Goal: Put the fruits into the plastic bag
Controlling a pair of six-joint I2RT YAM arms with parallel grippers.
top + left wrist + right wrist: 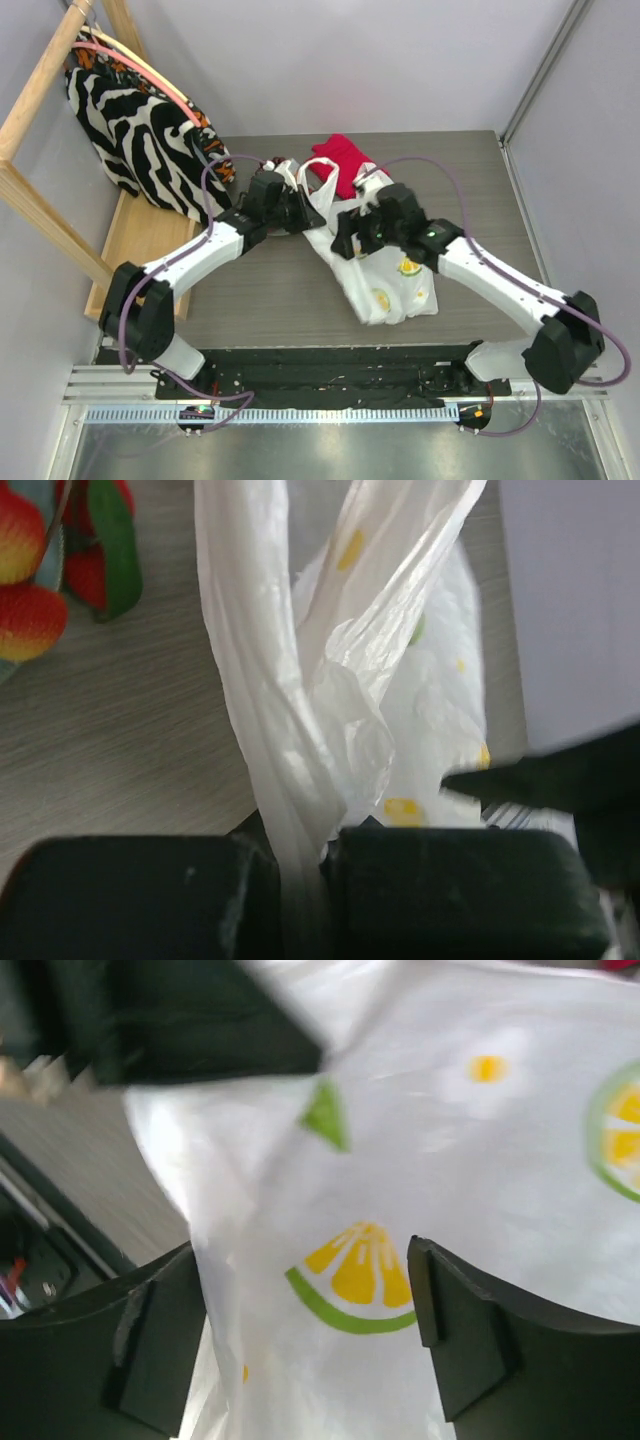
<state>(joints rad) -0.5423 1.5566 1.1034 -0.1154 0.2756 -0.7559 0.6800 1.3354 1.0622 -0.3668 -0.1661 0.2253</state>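
The white plastic bag (385,275) with lemon prints lies mid-table, its handle loops (322,185) toward the far side. My left gripper (298,212) is shut on one twisted handle strand (290,780), which runs down between the black pads (150,900). My right gripper (345,238) hovers open over the bag's body, and a lemon-slice print (355,1280) shows between its spread fingers (470,1340). A cluster of small red-yellow fruits (25,580) with a green leaf lies on the table at the upper left of the left wrist view. The other fruits are out of view.
A crimson cloth (345,160) lies just beyond the bag. A zebra-striped garment hangs from a wooden rack (40,90) at the far left. Grey walls close in the table at the back and right.
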